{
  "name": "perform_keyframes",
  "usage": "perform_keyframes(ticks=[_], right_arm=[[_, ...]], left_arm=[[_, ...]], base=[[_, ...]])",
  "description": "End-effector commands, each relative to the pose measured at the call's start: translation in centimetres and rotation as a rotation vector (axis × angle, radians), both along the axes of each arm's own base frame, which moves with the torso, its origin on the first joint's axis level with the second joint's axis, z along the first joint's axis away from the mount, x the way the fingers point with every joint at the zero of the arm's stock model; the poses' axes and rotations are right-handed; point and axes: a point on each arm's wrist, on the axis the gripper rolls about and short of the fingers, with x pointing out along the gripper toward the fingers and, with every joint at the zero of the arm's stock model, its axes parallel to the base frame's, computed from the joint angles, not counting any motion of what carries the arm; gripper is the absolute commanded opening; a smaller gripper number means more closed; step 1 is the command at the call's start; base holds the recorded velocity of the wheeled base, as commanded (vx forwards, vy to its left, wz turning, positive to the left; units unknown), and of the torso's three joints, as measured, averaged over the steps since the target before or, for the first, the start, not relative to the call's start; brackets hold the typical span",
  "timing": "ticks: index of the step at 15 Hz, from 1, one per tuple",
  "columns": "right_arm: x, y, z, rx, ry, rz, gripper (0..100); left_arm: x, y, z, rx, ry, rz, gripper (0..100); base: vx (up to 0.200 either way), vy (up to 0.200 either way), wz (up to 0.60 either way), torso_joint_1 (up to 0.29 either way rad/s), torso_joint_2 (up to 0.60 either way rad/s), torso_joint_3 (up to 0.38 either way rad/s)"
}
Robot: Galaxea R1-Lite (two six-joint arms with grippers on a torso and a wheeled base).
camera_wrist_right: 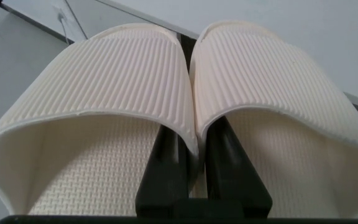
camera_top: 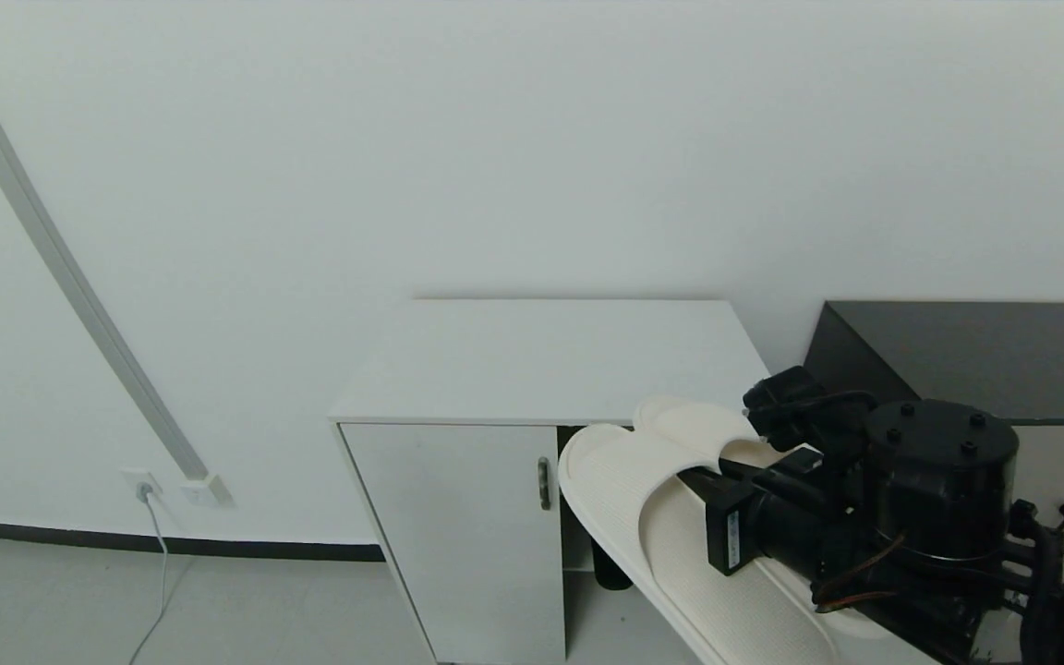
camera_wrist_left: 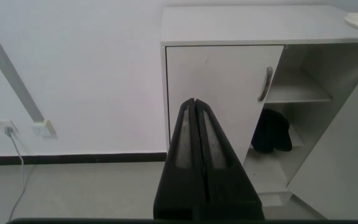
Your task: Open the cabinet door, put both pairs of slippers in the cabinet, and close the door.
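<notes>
Far left on the wall: a slanted grey trunking (camera_top: pixel 70 268), ending low at a wall socket (camera_top: pixel 142 484) with a pale cable (camera_top: pixel 161 573) trailing down to the floor. Next along, in the left wrist view: the left gripper (camera_wrist_left: pixel 194 102), fingers pressed flat together with nothing between them, held well short of the cabinet and pointing at its closed left door (camera_wrist_left: pixel 219 93). Standing against the wall: the white cabinet (camera_top: pixel 541 360), left door (camera_top: pixel 458 536) flush, upright metal handle (camera_top: pixel 544 483) at that door's right edge. Right of the handle: the cabinet's other half standing open, with a shelf (camera_wrist_left: pixel 294 90) across the upper part and a dark item (camera_wrist_left: pixel 272 132) sitting in the lower compartment beneath it; too dim to tell what it is. Directly in front of that open half and raised above the floor: one pair of cream ribbed slippers (camera_top: pixel 643 499), side by side, toes tipped up over the cabinet's front edge, outside the cabinet. Gripping them: the right gripper (camera_wrist_right: pixel 199 174), one dark finger inside each slipper, clenched on the two inner side walls where the slippers touch. Farthest right, beside the cabinet: a dark tabletop (camera_top: pixel 975 356) against the wall.
</notes>
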Motion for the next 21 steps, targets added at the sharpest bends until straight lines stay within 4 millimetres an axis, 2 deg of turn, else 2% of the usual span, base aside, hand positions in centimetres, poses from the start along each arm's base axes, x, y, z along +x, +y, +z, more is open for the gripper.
perform_keyframes(ticks=[1, 7, 21], right_arm=[[-0.20, 0.19, -0.33, -0.008, 0.009, 0.011, 0], [-0.39, 0.05, -0.84, -0.023, 0.023, 0.011, 0], [-0.26, -0.06, -0.75, -0.015, 0.015, 0.003, 0]], left_arm=[[0.01, 0.00, 0.00, 0.000, 0.001, 0.001, 0], [0.01, 0.00, 0.00, -0.002, 0.001, 0.001, 0], [0.01, 0.00, 0.00, -0.002, 0.001, 0.001, 0]], base=[[0.000, 0.000, 0.00, 0.000, 0.00, 0.000], [0.000, 0.000, 0.00, -0.147, 0.34, 0.195], [0.000, 0.000, 0.00, -0.210, 0.53, 0.314]])
